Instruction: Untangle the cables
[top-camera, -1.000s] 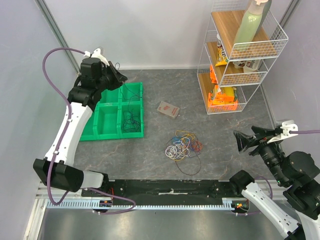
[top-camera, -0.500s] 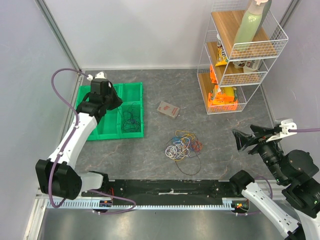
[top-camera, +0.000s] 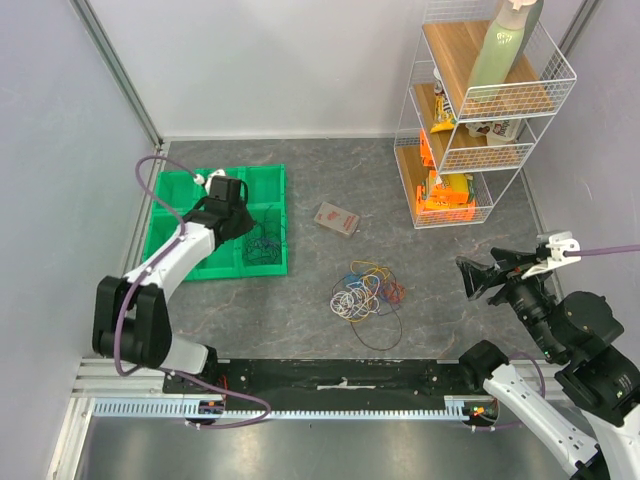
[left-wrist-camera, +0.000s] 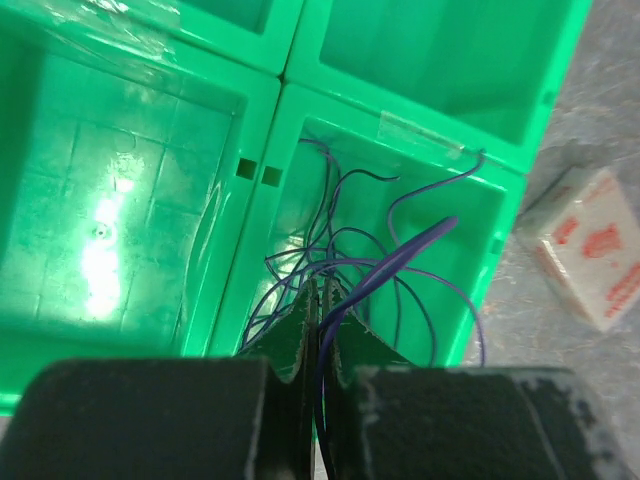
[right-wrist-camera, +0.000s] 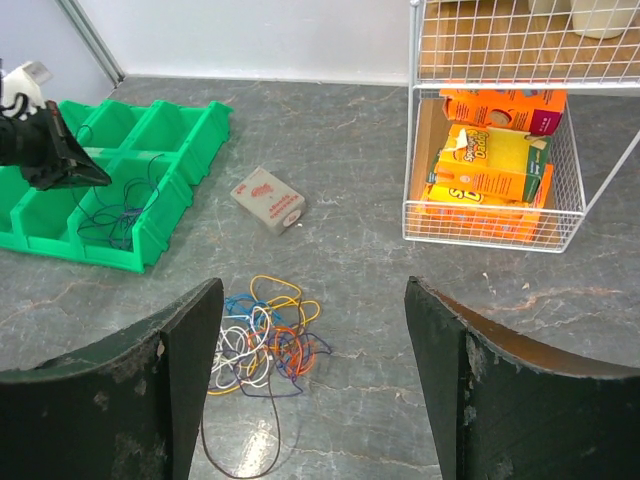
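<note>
**Green compartment tray** (top-camera: 225, 262): far left of the grey tabletop (top-camera: 300, 180), against the left wall. Its right edge faces open surface.

**Left gripper** (left-wrist-camera: 318, 300): low over the tray's near-right compartment. The fingers are pressed together and clamped on a strand of the dark purple cable (left-wrist-camera: 400, 256). The rest of that cable lies in loose loops inside the same compartment, within its walls.

**Small box** (top-camera: 336, 217): beige with red print, lying flat just right of the tray and apart from it (bare tabletop on every side).

**Cables** (top-camera: 365, 293): the main bunch of yellow, white, blue and orange-red loops, heaped together in mid-table between tray and shelf. It sits on the near side of the box. One dark loop trails out towards the near edge. There is open surface to its left, to its right and on its far side.

**Wire shelf** (top-camera: 480, 110): far right corner, in tiers, with orange snack boxes below and a pale green bottle (top-camera: 505, 40) on top.

**Right gripper** (right-wrist-camera: 312, 290): raised at the near right. The jaws stand wide apart with nothing between them, well clear of the bunch and the shelf.
</note>
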